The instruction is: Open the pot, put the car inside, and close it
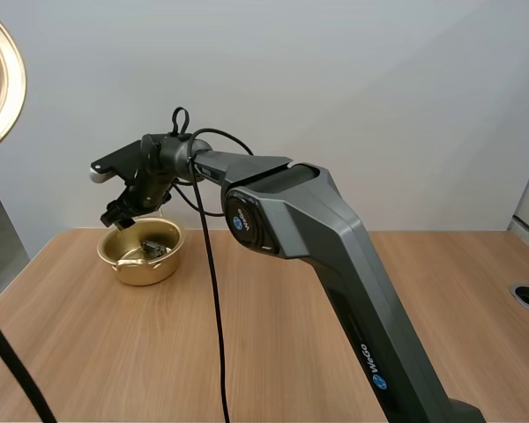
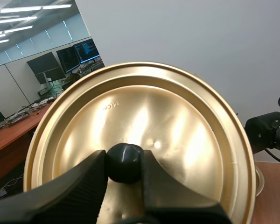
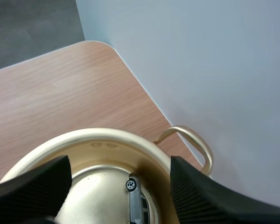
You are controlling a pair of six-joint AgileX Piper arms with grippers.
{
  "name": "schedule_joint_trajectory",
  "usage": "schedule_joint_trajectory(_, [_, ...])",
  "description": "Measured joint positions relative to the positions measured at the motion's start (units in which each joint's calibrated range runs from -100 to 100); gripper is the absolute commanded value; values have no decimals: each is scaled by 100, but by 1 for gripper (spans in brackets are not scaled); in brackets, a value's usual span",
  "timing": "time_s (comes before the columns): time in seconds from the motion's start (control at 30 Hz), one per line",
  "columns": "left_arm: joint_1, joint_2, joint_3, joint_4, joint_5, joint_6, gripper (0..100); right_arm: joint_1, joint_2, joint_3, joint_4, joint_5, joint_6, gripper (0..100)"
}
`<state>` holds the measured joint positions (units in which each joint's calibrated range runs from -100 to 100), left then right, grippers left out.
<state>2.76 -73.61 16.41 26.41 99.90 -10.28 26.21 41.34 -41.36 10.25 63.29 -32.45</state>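
The pot (image 1: 139,261), brass-coloured and uncovered, is seen on the counter (image 1: 273,352) close to its far left corner. Inside it the toy car (image 1: 152,249) is found, a small dark one lying on the bottom near the wall. From the right wrist view the car (image 3: 135,203) is seen against the inner wall of the pot (image 3: 112,140), on the side where the looped handle (image 3: 192,140) sticks out towards the far edge of the counter (image 3: 60,84).

The right gripper (image 1: 119,214) is held just above the pot's rim. Its fingers are spread wide and nothing is held between them, as is shown where the right gripper (image 3: 120,163) is seen over the open pot.

The lid (image 1: 2,79) is held up in the air, beyond the left edge of the counter and well apart from the pot. The left gripper (image 2: 123,169) is closed on the black knob (image 2: 124,158) at the middle of the lid (image 2: 144,112), which is pinched between the two fingertips. The lid is tilted, with its top face turned to the wrist camera.
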Motion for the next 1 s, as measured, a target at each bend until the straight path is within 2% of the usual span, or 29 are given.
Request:
schedule_joint_trajectory(0.1, [0,0,0,0,0,0,0,0,-113,0,-138,248,-33,100])
schedule_joint_trajectory(0.13, [0,0,0,0,0,0,0,0,-160,0,-185,397,-65,91])
schedule_joint_trajectory(0.17, [0,0,0,0,0,0,0,0,-211,0,-242,537,-105,60])
schedule_joint_trajectory(0.2, [0,0,0,0,0,0,0,0,-260,0,-301,701,-188,21])
schedule_joint_trajectory(0.23, [0,0,0,0,0,0,0,0,-296,0,-345,867,-245,0])
schedule_joint_trajectory(0.37, [0,0,0,259,0,83,0,-80,-441,0,-519,1695,-260,0])
schedule_joint_trajectory(0.57, [0,23,0,499,0,89,0,-150,-549,0,-529,2210,-37,0])
schedule_joint_trajectory(0.6, [0,108,0,755,10,89,0,-222,-685,0,-476,2624,145,0])
schedule_joint_trajectory(0.73, [-9,389,252,818,-89,89,0,-701,-1768,0,327,3589,353,0])
schedule_joint_trajectory(0.87, [-9,772,1003,434,-1164,70,0,-1039,-2514,0,761,3671,353,0])
schedule_joint_trajectory(1.0, [-9,1179,1740,347,-2031,57,0,-1420,-3291,0,828,3671,310,0])
